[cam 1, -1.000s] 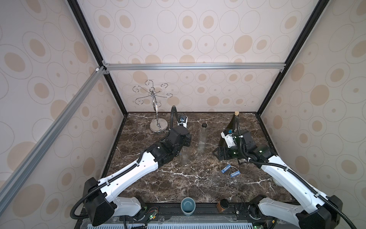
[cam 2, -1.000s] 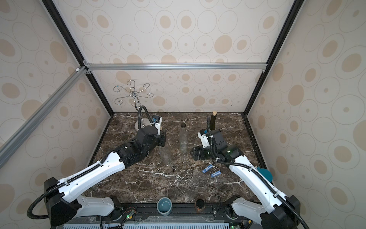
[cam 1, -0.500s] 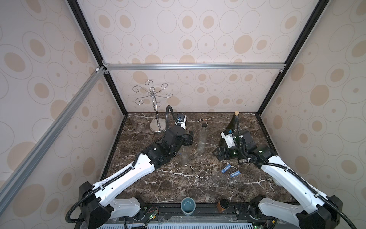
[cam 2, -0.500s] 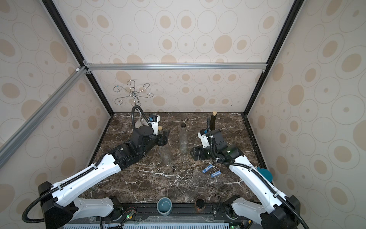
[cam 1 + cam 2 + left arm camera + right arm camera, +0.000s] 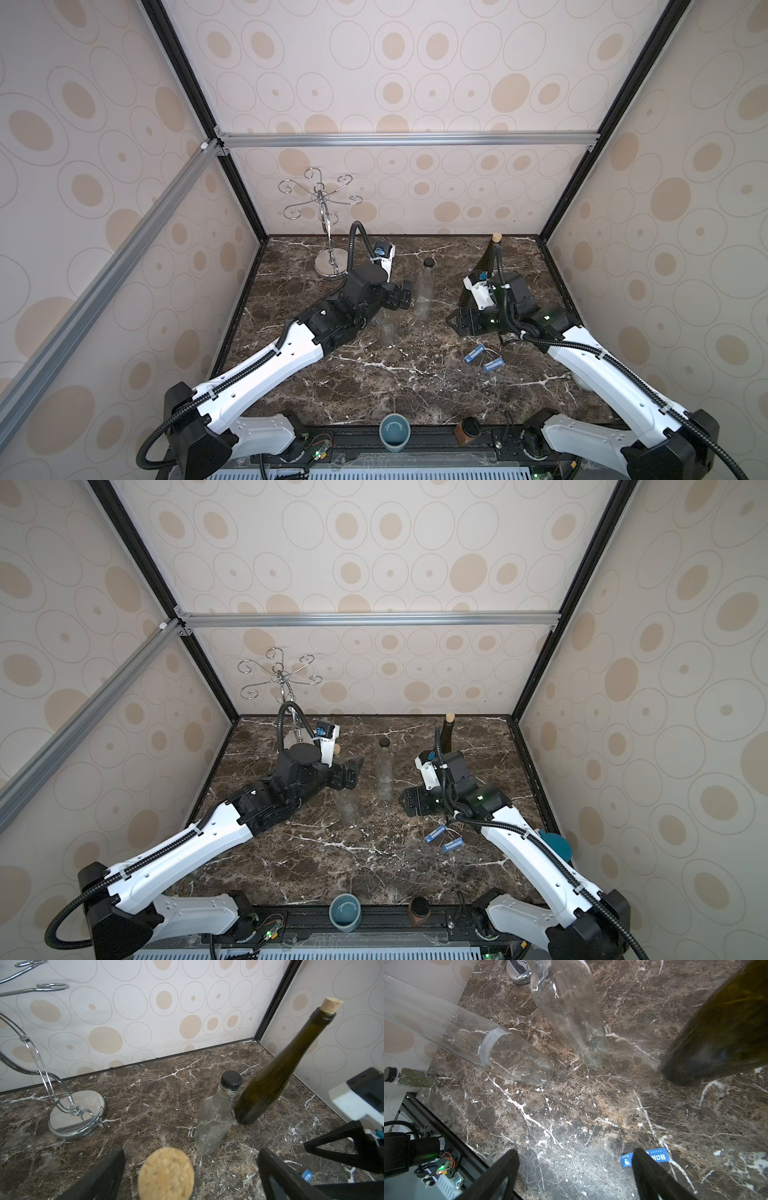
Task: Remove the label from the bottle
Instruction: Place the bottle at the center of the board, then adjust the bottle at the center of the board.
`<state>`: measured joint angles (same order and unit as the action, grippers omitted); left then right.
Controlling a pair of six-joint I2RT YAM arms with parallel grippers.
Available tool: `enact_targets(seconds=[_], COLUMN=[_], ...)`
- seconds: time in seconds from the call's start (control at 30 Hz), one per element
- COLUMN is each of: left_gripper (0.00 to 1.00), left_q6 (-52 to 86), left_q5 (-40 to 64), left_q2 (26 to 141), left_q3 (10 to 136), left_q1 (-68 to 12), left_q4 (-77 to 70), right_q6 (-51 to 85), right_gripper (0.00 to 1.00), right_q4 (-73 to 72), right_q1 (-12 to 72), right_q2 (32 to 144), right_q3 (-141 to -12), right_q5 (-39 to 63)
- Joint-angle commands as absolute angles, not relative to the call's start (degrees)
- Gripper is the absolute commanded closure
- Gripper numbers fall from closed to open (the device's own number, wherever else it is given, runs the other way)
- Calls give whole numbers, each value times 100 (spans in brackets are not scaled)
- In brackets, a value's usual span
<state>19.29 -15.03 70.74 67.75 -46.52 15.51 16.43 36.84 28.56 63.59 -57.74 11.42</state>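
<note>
The bottle (image 5: 386,328), clear glass stopped with a cork (image 5: 166,1174), is standing upright on the table (image 5: 374,395), left of centre, with its long axis vertical. The left gripper (image 5: 190,1153) is sitting at the bottle's top. In the left wrist view the cork is lying between the two jaws, with a clear gap on each side. The jaws are spread wide and are gripping nothing. The left arm is reaching low and forward across the table, with the fingers pointing toward the back wall at neck height.

The right gripper (image 5: 575,1153) is hovering over bare table, well to the right of the bottle. Its jaws are also wide apart and empty, and they are angled down at the surface. A blue plaster packet and a second one (image 5: 493,365) are lying flat near the right arm. A grey band (image 5: 492,1045) is showing on the bottle's wall — probably residue, so the label appears to be off.

The left arm is the nearer one. Its next move depends on the cork between the jaws — backing out along the finger axis should clear it, while a sideways sweep would risk tipping the bottle.
</note>
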Motion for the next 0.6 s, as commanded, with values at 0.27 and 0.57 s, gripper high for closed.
enact_targets(seconds=[0.27,0.57], left_gripper=[0,0], left_q6=[1155,657], left_q5=[76,1026], left_q2=[6639,6456], left_q3=[7084,7127], left_q1=[-4003,-3643], left_q4=[1975,2144], right_q6=[1608,1608], right_gripper=[12,11], right_q4=[3797,3858], right_q1=[2900,2900], right_q2=[6121,6214], right_q3=[-5809,-5927], right_q5=[1117,1158])
